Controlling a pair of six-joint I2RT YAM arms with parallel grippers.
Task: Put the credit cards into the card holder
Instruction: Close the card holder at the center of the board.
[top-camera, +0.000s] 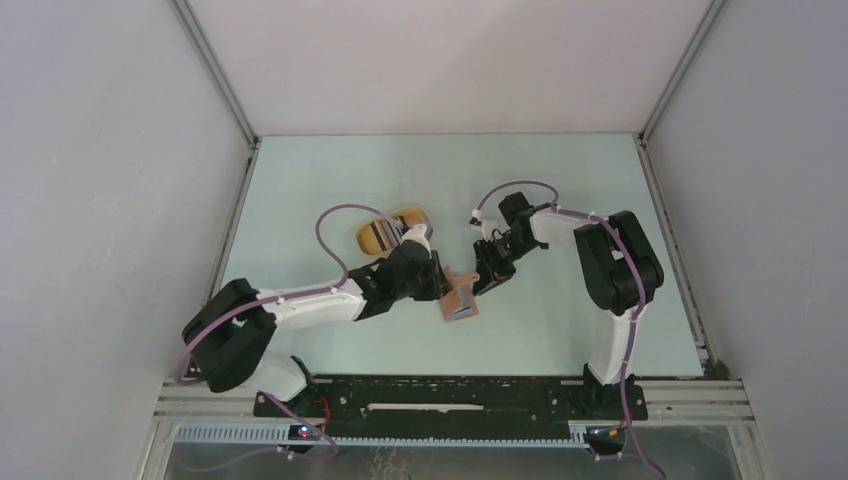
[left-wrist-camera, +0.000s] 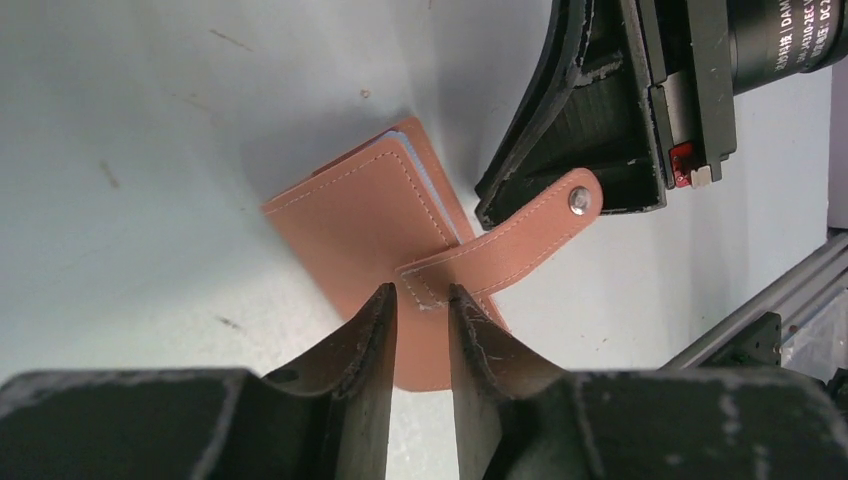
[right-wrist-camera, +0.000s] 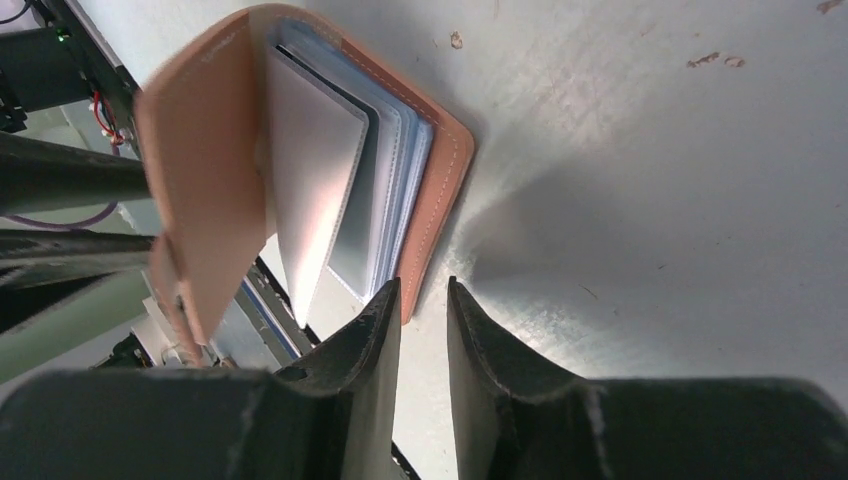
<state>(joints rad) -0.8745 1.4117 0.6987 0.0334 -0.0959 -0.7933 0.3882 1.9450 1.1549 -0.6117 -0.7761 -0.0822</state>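
Whereabouts: small flat reddish-brown leather-like card holder (top-camera: 461, 300) lying around the middle of the pale green table (top-camera: 560, 200), sitting right between both grippers.
Left jaws: black left gripper (left-wrist-camera: 420, 297) standing narrow, straddling the base of the holder's snap tab (left-wrist-camera: 520, 232); pinching or merely touching, cannot tell.
Right jaws: black right gripper (right-wrist-camera: 422, 297) standing narrow too, gripping nothing, bare table showing through the gap, one fingertip (right-wrist-camera: 385, 305) sitting right at the lower cover's corner.
Left wrist view: showing the stitched outer cover face-on, the tab's snap end reaching up against the right gripper's black body.
Right wrist view: showing the inside instead, one cover standing raised, clear card sleeves (right-wrist-camera: 345, 170) fanning out.
Top view: showing the oval tan tray (top-camera: 415, 213) lying beyond the left wrist, apart from the holder.
Room: open table stretching right of and beyond the holder; grey walls (top-camera: 100, 200) closing in three sides, black rail (top-camera: 450, 395) running along the near edge.
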